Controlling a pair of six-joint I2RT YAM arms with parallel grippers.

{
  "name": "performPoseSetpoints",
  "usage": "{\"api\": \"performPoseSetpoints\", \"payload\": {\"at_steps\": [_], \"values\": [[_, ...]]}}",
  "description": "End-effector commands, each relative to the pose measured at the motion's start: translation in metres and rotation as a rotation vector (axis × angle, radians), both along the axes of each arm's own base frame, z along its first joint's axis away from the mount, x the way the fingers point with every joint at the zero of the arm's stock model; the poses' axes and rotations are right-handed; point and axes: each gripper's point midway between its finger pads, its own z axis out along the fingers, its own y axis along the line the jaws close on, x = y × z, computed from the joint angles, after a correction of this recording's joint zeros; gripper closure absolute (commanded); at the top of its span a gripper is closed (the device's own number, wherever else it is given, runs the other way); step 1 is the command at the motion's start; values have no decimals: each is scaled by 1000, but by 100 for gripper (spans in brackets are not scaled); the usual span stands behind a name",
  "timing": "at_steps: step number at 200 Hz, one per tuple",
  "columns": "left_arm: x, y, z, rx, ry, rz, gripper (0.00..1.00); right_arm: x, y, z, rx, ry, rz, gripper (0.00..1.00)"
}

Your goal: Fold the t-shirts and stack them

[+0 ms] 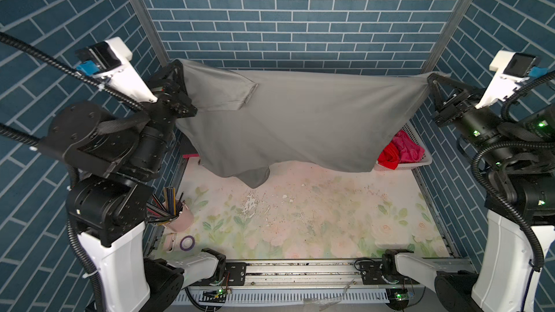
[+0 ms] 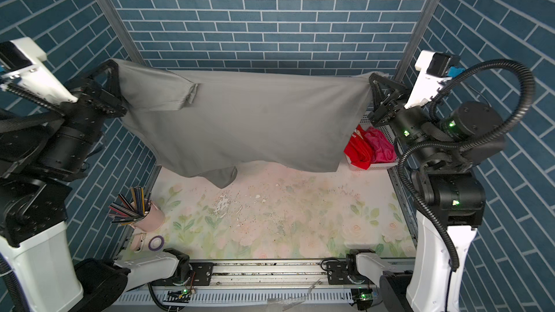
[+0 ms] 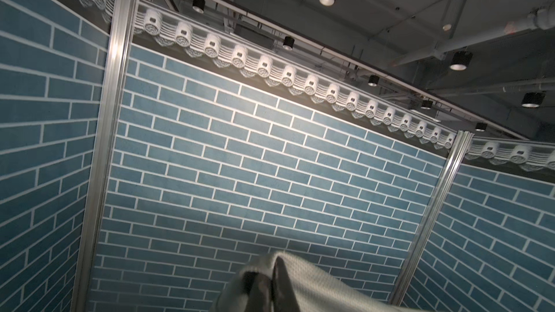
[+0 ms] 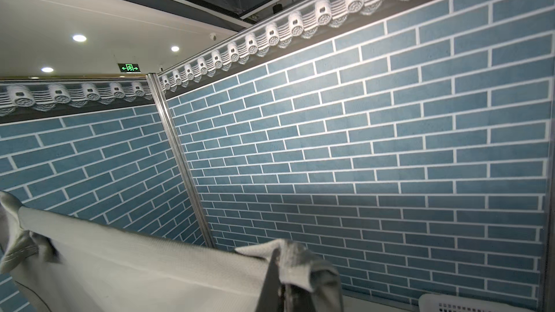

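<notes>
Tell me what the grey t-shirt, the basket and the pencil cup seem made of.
The grey t-shirt looks like soft matte knit cloth: it sags and drapes, and a fine weave shows in the wrist views. The basket is likely white plastic, with rows of small holes. The pencil cup is smooth pink, ceramic or plastic; the look leaves it open.

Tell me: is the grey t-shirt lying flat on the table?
No: the grey t-shirt hangs stretched between the left gripper and the right gripper, each holding one end.
</notes>
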Motion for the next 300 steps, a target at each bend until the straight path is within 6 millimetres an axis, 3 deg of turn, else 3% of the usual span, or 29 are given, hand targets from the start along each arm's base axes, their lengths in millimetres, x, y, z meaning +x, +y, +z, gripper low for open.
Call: {"api": "performPoseSetpoints", "payload": {"at_steps": [1, 22, 35, 44, 60, 73, 90, 105, 120, 134, 160, 196, 225, 246, 300], "values": [[33, -2, -22, 57, 87, 70, 100, 47, -1, -34, -62, 141, -42, 100], [75, -13, -54, 115, 183, 98, 100, 90, 3, -67, -83, 247, -34, 100], [106, -19, -83, 146, 264, 120, 100, 122, 6, -102, -107, 337, -32, 100], [134, -24, -114, 164, 335, 122, 100, 146, 5, -133, -119, 411, -48, 100], [182, -31, -185, 160, 475, 99, 100, 182, 7, -194, -129, 525, -50, 100], [216, -39, -258, 149, 609, 67, 100, 209, 11, -249, -131, 619, -43, 100], [246, -45, -345, 118, 740, 55, 100, 239, 19, -329, -142, 764, -21, 100], [265, -53, -420, 71, 865, 3, 100, 257, 28, -383, -148, 847, -12, 100], [287, -61, -474, 44, 958, -35, 100, 274, 35, -426, -147, 910, -11, 100], [307, -65, -507, 55, 1010, -34, 100, 288, 37, -458, -160, 972, -18, 100], [337, -67, -543, 54, 1062, -31, 100, 312, 38, -514, -197, 1088, -30, 100], [360, -56, -556, 70, 1112, -9, 100, 331, 31, -549, -236, 1134, -63, 100], [362, -34, -557, 38, 1136, 7, 100, 338, 14, -553, -236, 1137, -99, 100], [356, -30, -560, 1, 1134, -21, 100, 340, 4, -547, -222, 1127, -107, 100], [339, -29, -590, -92, 1183, -81, 100, 325, 14, -558, -223, 1142, -65, 100]]}}
